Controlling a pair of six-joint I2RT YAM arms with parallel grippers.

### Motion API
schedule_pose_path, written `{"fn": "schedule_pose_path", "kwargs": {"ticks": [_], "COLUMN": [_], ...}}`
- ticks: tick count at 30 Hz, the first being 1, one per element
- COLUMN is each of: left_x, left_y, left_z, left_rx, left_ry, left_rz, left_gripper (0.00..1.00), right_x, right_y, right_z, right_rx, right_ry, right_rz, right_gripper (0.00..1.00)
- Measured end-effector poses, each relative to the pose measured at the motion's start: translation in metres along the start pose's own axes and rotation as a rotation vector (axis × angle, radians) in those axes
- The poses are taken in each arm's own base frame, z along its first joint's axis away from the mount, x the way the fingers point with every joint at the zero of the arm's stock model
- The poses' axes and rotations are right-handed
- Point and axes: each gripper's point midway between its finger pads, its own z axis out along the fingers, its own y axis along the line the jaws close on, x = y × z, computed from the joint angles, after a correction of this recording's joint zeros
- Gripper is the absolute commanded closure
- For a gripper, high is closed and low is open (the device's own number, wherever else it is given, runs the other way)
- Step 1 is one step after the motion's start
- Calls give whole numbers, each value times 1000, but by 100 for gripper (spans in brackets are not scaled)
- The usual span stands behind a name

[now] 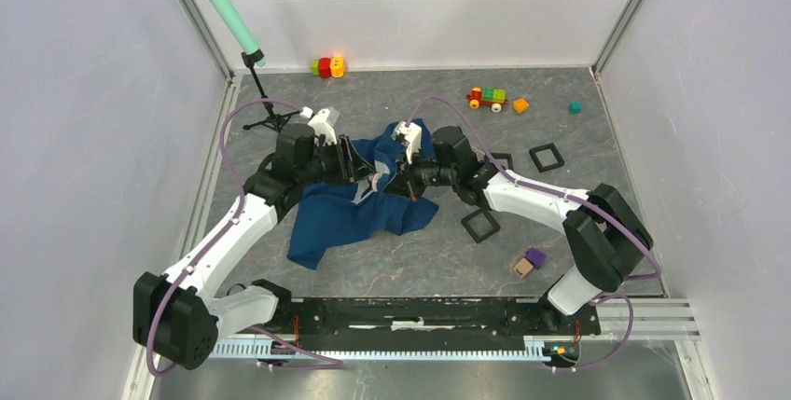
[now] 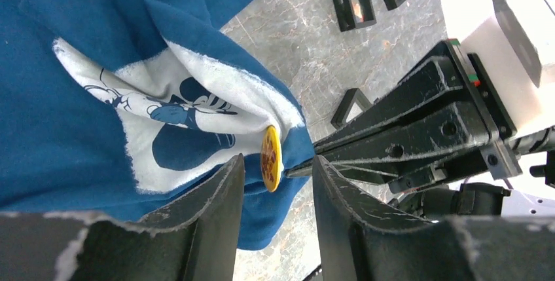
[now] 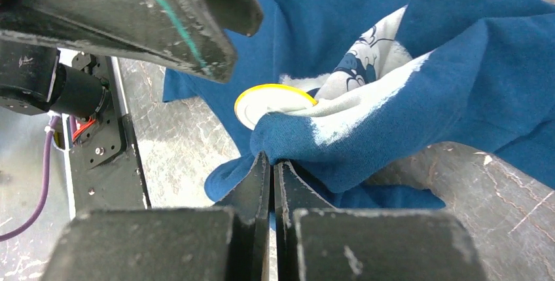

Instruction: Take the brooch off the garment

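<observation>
Grey marbled table (image 1: pixel 448 260), white walls, garment (image 1: pixel 345 209) bunched mid-table. Fold pinched tight in the right gripper (image 3: pixel 271 163) just beside the yellow brooch (image 2: pixel 270 158) — presumably to stand it edge-on for the left gripper (image 2: pixel 276 163), spread either side, apparently not touching. Can't make out the pin — buried in cloth.

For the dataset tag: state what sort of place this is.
Most likely a robot-lab test cell, not a home: plain white panel walls box in a grey marble-patterned tabletop, two white-and-black robot arms are bolted to a black metal rail at its edge, and small coloured toy blocks lie about.
</observation>
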Motion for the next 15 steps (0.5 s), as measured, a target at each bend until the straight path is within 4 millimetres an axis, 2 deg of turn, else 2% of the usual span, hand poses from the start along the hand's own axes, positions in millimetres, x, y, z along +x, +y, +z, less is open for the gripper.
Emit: {"fn": "schedule_pose_path", "kwargs": {"ticks": [7,15], "left_x": [-2,14], "left_y": [2,10], "left_z": [6,10], "left_rx": [-33,-59], "left_ry": [70,168], "left_rz": [-3,4], "left_gripper": [61,62], "right_x": [6,4], "right_y": [11,17], "right_z": [4,7], "right_rx": [-18,-18], "right_ry": [24,23], "right_rz": [-27,-44], "right_gripper": [100,100]}}
